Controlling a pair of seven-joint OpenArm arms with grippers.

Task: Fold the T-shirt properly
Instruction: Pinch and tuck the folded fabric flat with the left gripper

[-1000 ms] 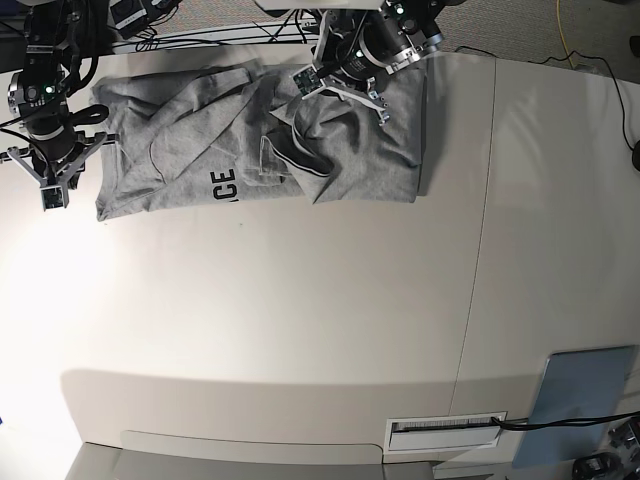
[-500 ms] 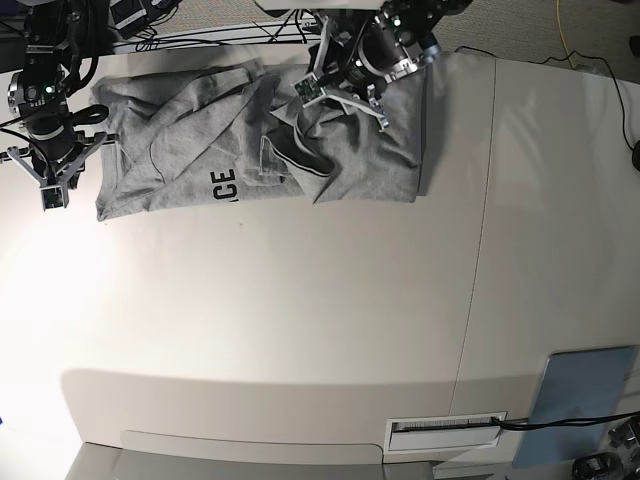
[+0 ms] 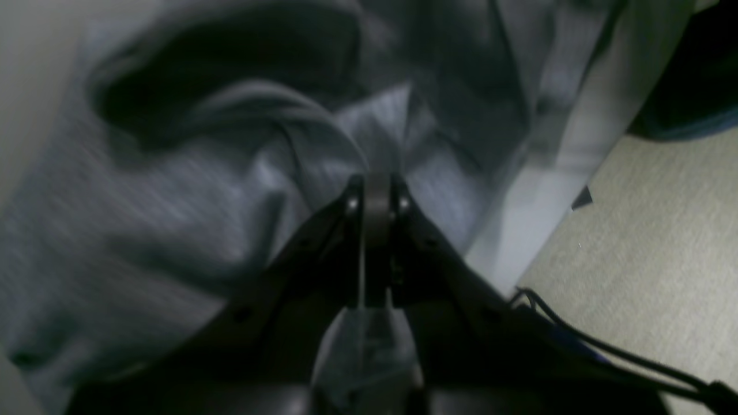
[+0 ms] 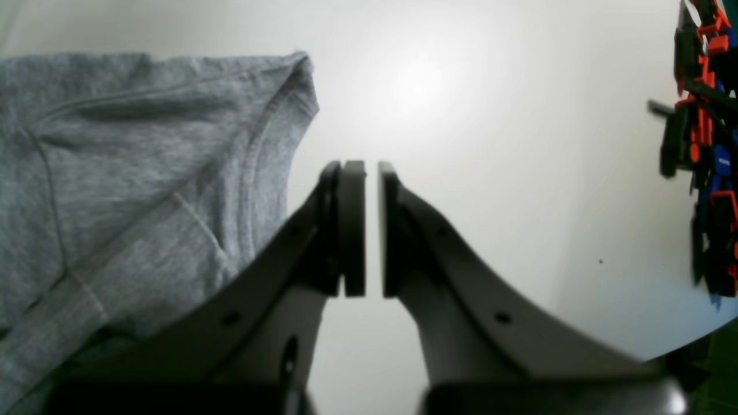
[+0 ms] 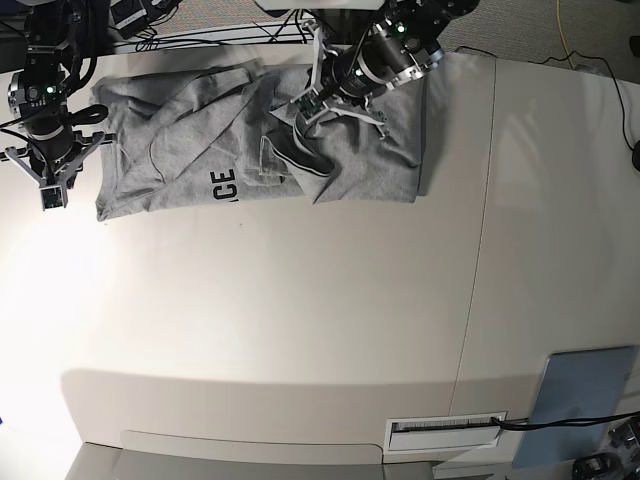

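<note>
Left gripper (image 3: 377, 199) staying over T-shirt (image 5: 250, 140) at table (image 5: 300, 320) far edge, jaws snapping together, now pinching grey fold near collar. Jaws shut; reopening likely next. Right gripper (image 4: 372, 230) idling beside sleeve, narrow gap, holding nothing.

You have a cream table (image 5: 300, 330) with a seam running down its right part and bright glare at the left. Speckled carpet (image 5: 520, 25) lies beyond the far edge. A blue-grey panel (image 5: 580, 400) sits bottom right.
</note>
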